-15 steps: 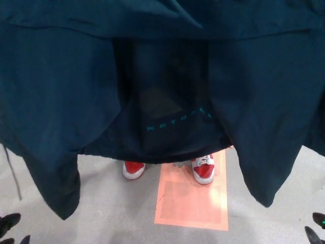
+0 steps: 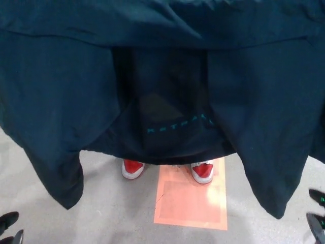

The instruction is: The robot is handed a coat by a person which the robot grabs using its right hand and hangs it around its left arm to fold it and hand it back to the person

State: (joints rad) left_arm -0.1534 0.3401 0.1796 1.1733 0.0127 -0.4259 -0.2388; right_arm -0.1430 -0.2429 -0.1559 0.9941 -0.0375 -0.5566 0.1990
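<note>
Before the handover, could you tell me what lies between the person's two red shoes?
In the head view: bare grey floor, then the orange floor patch, beneath the hanging dark coat.

Coat (image 2: 162,76) hangs across the whole upper field. Below its hem, centre: two shoes (image 2: 133,169). The left shoe stands on the floor (image 2: 101,213) just beside the patch (image 2: 190,206), the right shoe on the patch's far edge. Left hand (image 2: 10,223) at lower-left corner, right hand (image 2: 317,216) at lower-right.

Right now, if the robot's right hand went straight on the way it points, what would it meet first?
Probably the hanging lower corner of the dark teal fabric coat, just up and inward from the right hand, though depth is unclear.
</note>
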